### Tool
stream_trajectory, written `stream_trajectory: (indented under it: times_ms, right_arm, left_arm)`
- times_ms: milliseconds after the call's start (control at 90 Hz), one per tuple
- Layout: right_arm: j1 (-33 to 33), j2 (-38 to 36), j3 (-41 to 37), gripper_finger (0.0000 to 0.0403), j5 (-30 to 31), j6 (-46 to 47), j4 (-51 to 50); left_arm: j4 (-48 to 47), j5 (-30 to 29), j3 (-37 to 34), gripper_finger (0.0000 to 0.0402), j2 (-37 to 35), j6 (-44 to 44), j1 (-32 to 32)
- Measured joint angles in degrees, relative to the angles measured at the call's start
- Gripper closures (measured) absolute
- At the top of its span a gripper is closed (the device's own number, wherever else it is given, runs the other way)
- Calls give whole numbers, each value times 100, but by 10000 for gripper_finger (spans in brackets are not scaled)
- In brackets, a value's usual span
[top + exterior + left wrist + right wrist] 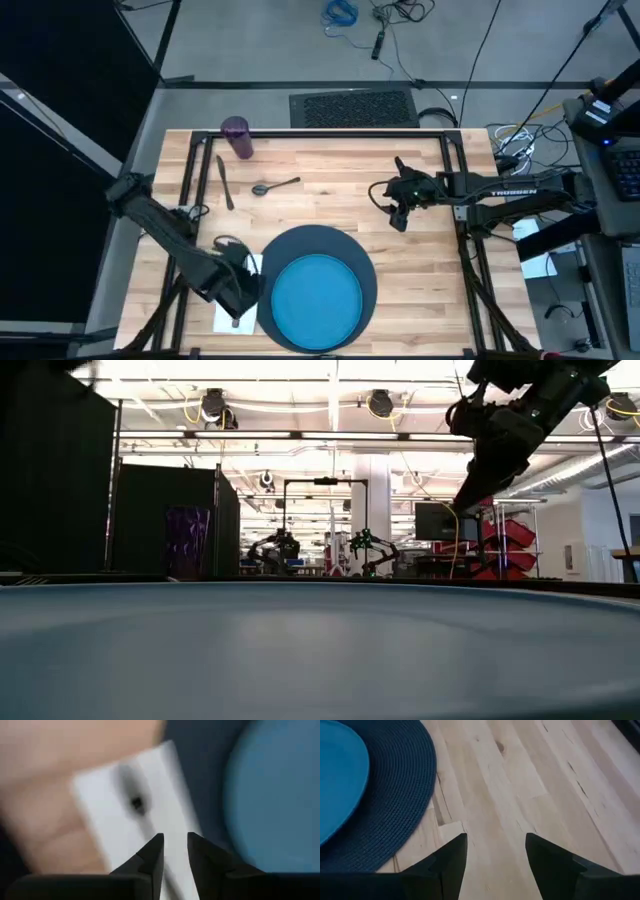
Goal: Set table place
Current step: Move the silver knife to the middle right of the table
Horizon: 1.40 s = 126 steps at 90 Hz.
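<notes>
Nearest, at the front edge of the counter [330, 160]: bright blue plate [317, 296] centred on the dark round mat [335, 245], with the white napkin [225, 318] just beside the mat on its left. On the napkin, seen through the left wrist view, a dark blurred streak, likely the fork [135, 802]. Directly above it, the left claw [175, 836], parted only by a narrow gap. Nothing seen gripped, though too blurred to rule out contact with the handle.

Judged from this: fork step at or near its end, with mat, plate and napkin already placed.

Further back, to the right of the mat, the right claw [495, 837] hovering over bare wood, spread wide and empty.

Further still, toward the far left of the counter: knife [225, 182] and spoon [275, 186] lying flat and apart from each other, well away from the setting. Beyond them, near the far left corner, the small purple cup [237, 138] standing upright.

Next move probably the knife or spoon. Calls for a low, narrow pinch on thin metal lying flush with the wood, then a carry to the open side of the mat. Better reached by the left arm once clear of the napkin; laid down more easily by the right.
</notes>
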Motion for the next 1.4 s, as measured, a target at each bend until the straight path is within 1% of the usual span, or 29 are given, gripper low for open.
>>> stream_trajectory:
  times_ms: [78,222,411,467,544,600,656,756,833,900,956,1033,1078,1133,1189,1233,1278,1400]
  right_arm:
    - [0,0,0,216,0,2,-24]
    - [0,0,0,216,2,7,134]
    - [24,44,4,216,-3,-63,1216]
    - [82,149,4,216,-9,-183,1327]
    - [126,408,4,216,-50,-408,1469]
    - [122,672,4,216,-263,-518,1725]
    - [80,1009,4,216,-577,-640,2162]
    - [-62,1663,30,216,-1164,-773,3286]
    - [-283,2125,349,216,-1591,-802,3605]
    - [-456,2497,743,216,-1816,-886,3556]
    - [-589,2810,1134,216,-1943,-1010,3443]
    - [-732,3282,1712,216,-2171,-1140,3138]
    - [-790,3569,2045,216,-2278,-1198,2990]
    - [-844,3904,2425,216,-2380,-1270,2751]
    - [-880,4256,2818,216,-2428,-1337,2559]
    - [-886,4491,3084,216,-2425,-1374,2467]
    - [-910,4708,3327,216,-2428,-1420,2357]
    - [-938,5146,3886,216,-2432,-1435,2329]
  left_arm:
    - [47,-915,170,331,-51,474,1]
    - [-34,-2538,191,331,-56,825,210]
    - [-14,-4474,45,331,-46,2118,806]
    - [-15,-4803,-55,331,-47,2396,1042]
    - [-17,-5069,-263,331,-48,2562,1377]
    - [8,-5226,-446,331,-46,2564,1600]
    - [-1,-5317,-634,331,-46,2566,1823]
    - [132,-5333,-966,331,-46,2599,2175]
    - [406,-5238,-1204,331,-51,2984,2385]
    - [968,-5052,-1418,331,-128,3586,2525]
    - [1573,-4816,-1555,331,-191,4376,2640]
    - [2824,-4422,-1797,331,-347,5792,2793]
    - [3599,-4058,-1970,331,-449,6725,2922]
    - [4719,-3468,-2203,331,-590,7913,3122]
    - [5554,-3161,-2477,331,-718,8713,3337]
    - [5937,-3121,-2695,331,-872,9052,3527]
    - [6077,-3120,-2882,331,-1073,9157,3729]
    - [6121,-3123,-3487,331,-1749,8927,4129]
